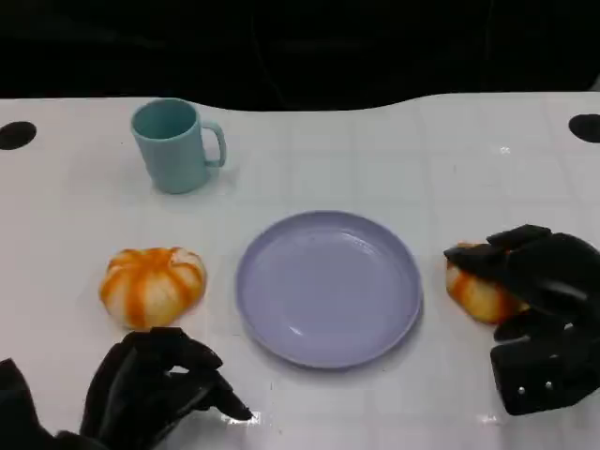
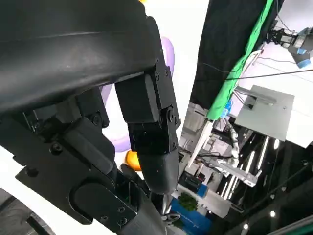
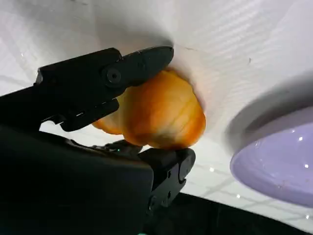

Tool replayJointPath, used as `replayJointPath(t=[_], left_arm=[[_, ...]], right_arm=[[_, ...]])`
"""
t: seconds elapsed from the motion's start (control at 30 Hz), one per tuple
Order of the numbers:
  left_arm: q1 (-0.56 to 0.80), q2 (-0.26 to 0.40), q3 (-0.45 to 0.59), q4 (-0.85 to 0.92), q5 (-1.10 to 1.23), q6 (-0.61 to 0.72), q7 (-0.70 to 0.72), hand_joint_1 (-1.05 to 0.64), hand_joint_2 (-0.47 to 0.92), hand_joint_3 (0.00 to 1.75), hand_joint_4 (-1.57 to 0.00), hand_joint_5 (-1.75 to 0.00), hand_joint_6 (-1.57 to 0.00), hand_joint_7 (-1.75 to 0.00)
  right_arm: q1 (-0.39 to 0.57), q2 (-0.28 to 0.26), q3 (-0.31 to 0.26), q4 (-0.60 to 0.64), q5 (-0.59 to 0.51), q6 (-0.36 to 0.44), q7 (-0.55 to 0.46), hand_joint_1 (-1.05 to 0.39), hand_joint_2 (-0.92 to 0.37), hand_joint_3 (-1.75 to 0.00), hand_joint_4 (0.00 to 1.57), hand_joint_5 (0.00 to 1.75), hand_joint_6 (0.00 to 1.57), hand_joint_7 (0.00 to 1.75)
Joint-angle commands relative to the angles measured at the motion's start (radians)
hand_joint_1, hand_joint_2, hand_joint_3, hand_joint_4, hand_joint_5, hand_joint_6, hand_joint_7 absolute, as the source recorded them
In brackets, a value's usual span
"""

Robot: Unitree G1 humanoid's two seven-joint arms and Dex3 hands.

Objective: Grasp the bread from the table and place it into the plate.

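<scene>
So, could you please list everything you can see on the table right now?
Bread: two, orange and white; one left of the plate, free on the table; one right of the plate, between the right hand's fingers.
Plate: one, lilac, mid table, nothing on it.
Mug: one, teal, upright, far left, handle towards the right.
Table: one, white.
Left hand: black, near edge, just short of the left bread, holding nothing.
Right hand: black, closing around the right bread.

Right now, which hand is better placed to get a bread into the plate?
The right hand: its fingers are already closing on the bread beside the lilac plate. The left hand sits short of the other bread, holding nothing.
</scene>
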Motion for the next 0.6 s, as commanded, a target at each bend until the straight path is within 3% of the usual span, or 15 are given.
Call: replayJointPath(t=[0.03,0.07,0.1,0.17,0.37,0.43,0.5,0.6], left_arm=[[0.016,0.012,0.003,-0.016,0.006,-0.001,0.009,-0.99,0.56,0.0,-1.57,-0.5,-1.57,-0.22],[0.017,0.012,0.003,-0.017,0.006,0.0,0.01,-0.99,0.56,0.0,-1.57,-0.5,-1.57,-0.22],[0.017,0.012,0.003,-0.018,0.005,0.001,0.01,-0.99,0.56,0.0,-1.57,-0.5,-1.57,-0.22],[0.017,0.013,0.002,-0.018,0.009,-0.006,0.008,-1.0,0.56,0.01,-1.57,-0.5,-1.57,-0.23],[0.022,0.015,-0.002,-0.028,0.011,-0.003,0.013,-1.01,0.56,0.01,-1.57,-0.51,-1.57,-0.23],[0.023,0.016,-0.002,-0.029,0.01,-0.002,0.012,-1.02,0.57,0.01,-1.57,-0.51,-1.57,-0.23],[0.022,0.015,-0.002,-0.03,0.007,0.004,0.012,-1.01,0.56,0.0,-1.57,-0.51,-1.57,-0.23],[0.022,0.015,-0.003,-0.03,0.009,0.002,0.015,-1.01,0.56,0.0,-1.57,-0.51,-1.57,-0.23]], right_arm=[[-0.007,0.011,-0.022,0.029,0.052,-0.045,-0.077,-0.29,-0.91,-0.06,0.67,0.76,0.8,0.05],[-0.006,0.013,-0.028,0.034,0.066,-0.06,-0.092,-0.25,-0.9,-0.05,0.7,1.08,0.92,0.06],[-0.005,0.014,-0.027,0.038,0.07,-0.075,-0.118,-0.24,-0.89,-0.05,0.71,1.21,0.97,0.07],[-0.005,0.014,-0.021,0.051,0.068,-0.098,-0.176,-0.23,-0.89,-0.04,0.79,1.37,1.1,0.11],[-0.011,0.008,0.006,0.07,0.048,-0.139,-0.286,-0.14,-0.92,-0.11,0.84,1.67,1.29,0.23],[-0.012,0.007,0.008,0.07,0.049,-0.143,-0.295,-0.13,-0.76,-0.46,0.85,1.73,1.13,0.62],[-0.012,0.005,0.01,0.066,0.046,-0.142,-0.312,-0.12,-0.57,-0.86,0.92,1.74,0.96,1.13],[-0.01,0.005,0.003,0.059,0.05,-0.146,-0.333,-0.11,-0.46,-1.0,0.92,1.75,0.84,1.46]])
